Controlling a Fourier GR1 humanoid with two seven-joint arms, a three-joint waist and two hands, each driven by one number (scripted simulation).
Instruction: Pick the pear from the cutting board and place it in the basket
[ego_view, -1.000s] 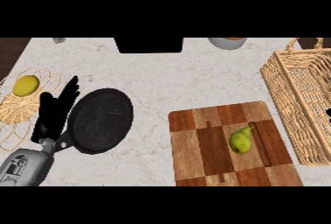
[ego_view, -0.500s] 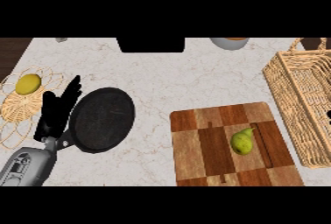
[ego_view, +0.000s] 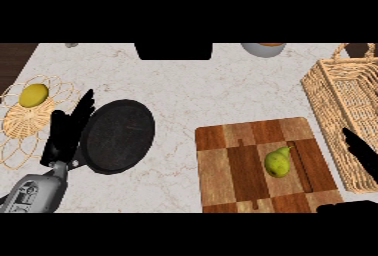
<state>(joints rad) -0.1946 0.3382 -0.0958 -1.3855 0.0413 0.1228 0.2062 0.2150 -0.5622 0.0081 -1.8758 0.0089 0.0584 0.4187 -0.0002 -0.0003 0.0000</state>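
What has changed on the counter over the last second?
The right hand has come into view at the right edge, fingers straight, beside the basket and short of the pear. Nothing is held. The pear on the cutting board and the resting left hand are unchanged.

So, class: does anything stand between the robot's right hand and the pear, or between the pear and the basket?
Nothing visible does. The pear lies alone on the cutting board; the right hand shows just right of it, over the board's edge, and the basket stands directly beyond.
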